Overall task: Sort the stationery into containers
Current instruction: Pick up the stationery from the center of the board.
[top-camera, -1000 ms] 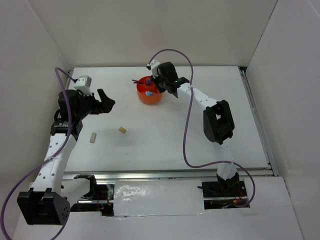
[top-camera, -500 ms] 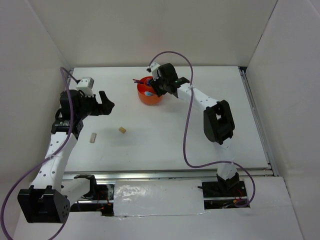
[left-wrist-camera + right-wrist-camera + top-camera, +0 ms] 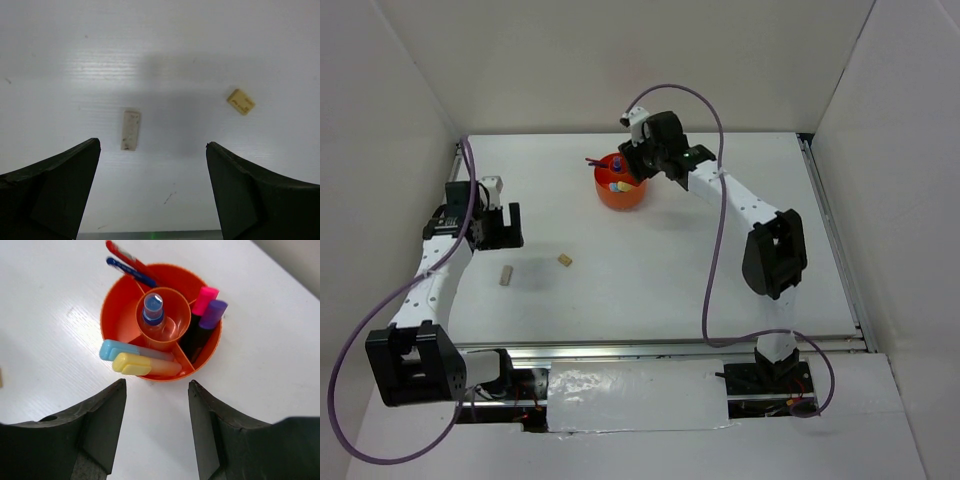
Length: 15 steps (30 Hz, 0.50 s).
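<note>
The orange pot stands at the back middle of the table. It holds a blue-capped clear bottle in its central tube, a pink highlighter, a purple marker, red and blue pens, a yellow stick and a blue stick. My right gripper is open and empty just above the pot. Two tan erasers lie on the table: a pale long one and a small yellowish one. My left gripper is open and empty above the long eraser.
White walls enclose the table on the left, back and right. A metal rail runs along the table's right edge. The right arm's purple cable loops over the table's middle right.
My left arm has swung down toward the table's front left, now pointing at the erasers. My right gripper has lifted a little above the pot.
</note>
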Each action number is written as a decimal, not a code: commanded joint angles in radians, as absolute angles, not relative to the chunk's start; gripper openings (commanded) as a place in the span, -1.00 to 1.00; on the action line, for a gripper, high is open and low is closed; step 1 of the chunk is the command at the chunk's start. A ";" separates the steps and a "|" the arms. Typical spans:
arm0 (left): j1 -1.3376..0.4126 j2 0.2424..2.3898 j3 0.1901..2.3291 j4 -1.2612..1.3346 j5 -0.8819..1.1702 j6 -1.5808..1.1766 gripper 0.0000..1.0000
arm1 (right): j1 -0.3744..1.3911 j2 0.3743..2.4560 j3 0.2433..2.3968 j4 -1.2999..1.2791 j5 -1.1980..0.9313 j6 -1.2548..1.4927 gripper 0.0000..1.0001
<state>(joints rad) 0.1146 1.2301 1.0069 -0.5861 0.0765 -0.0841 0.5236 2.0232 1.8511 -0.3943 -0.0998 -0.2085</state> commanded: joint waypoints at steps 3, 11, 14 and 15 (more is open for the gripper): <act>0.135 1.327 1.042 -0.725 0.006 -0.031 0.88 | 0.511 1.879 1.872 -0.410 -0.146 -0.155 0.19; 0.161 1.578 1.042 -0.724 -0.075 -0.031 0.38 | 0.502 1.781 1.789 -0.406 -0.159 -0.140 0.20; 0.169 1.638 1.049 -0.704 -0.077 -0.035 0.30 | 0.495 1.756 1.761 -0.403 -0.163 -0.135 0.20; 0.173 1.666 1.058 -0.701 -0.074 -0.037 0.29 | 0.495 1.750 1.752 -0.402 -0.169 -0.133 0.20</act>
<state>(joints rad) 0.1623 1.6341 1.0134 -0.7025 -0.0570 -0.0326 0.5037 1.8011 1.7794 -0.3985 -0.1501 -0.1490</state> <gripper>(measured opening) 0.649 0.600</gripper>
